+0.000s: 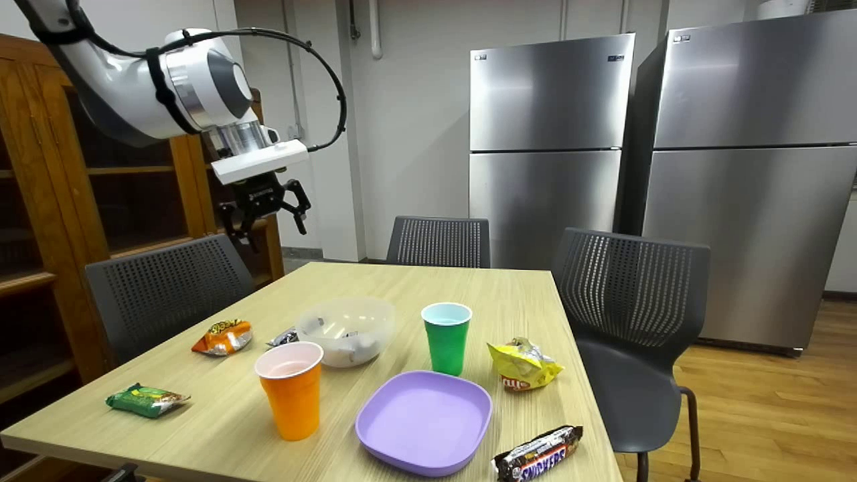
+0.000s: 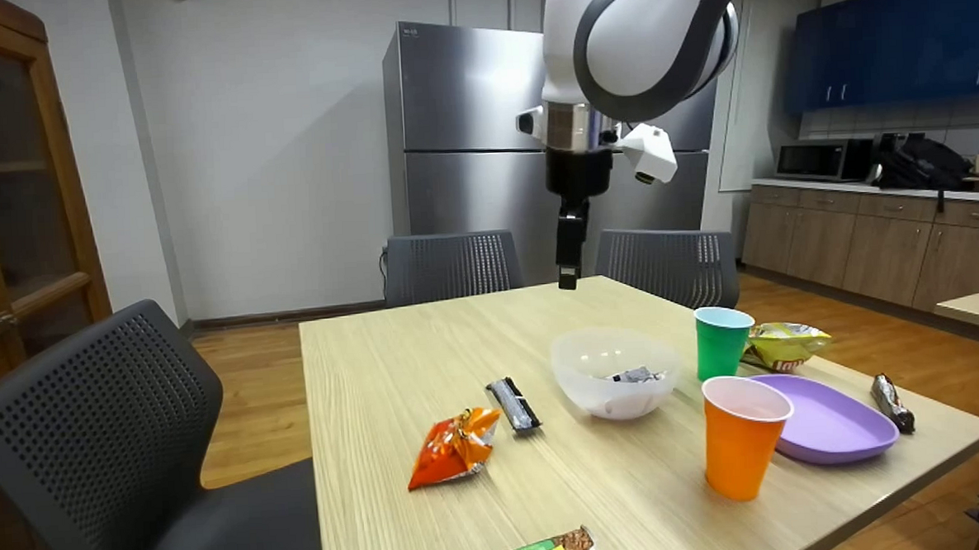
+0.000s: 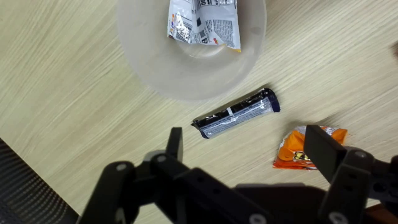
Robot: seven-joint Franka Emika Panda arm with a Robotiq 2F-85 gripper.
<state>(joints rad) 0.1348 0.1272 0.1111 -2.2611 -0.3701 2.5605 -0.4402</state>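
While the gripper [image 3: 244, 130] hangs in the air above the table [image 3: 93, 93], its jaws stand wide apart with only open space between them. Seen past that gap in the wrist view, a dark wrapped bar [image 3: 238, 114] lies flat on the tabletop, a silvery strip of fine print facing up along its length. It sits just beside a translucent bowl [image 3: 186, 77] without touching it, and a whitish printed packet [image 3: 211, 28] rests inside the bowl. To the other side of the bar lies an orange snack bag [image 3: 290, 151], partly hidden in the wrist view by a finger [image 3: 323, 151] that is well apart from it. Farther along the table, in an exterior view, a green packet [image 1: 144, 400] lies near the edge, while an orange cup [image 1: 294, 405] stands upright near the bowl. A green cup [image 1: 447, 348] also stands upright, between the bowl and a crumpled yellow chip bag [image 1: 524, 367]. Near both cups is a square purple plate [image 1: 427, 422] with rounded corners, and a Snickers bar [image 1: 539, 454] lies beside it, close to the table's edge. Dark chairs [image 1: 633, 288] with perforated backs stand around the table in both exterior views. Behind them, stainless steel refrigerators [image 1: 549, 100] stand by a pale wall [image 1: 415, 134], and a wooden cabinet [image 1: 57, 147] with glass doors shows at one side.
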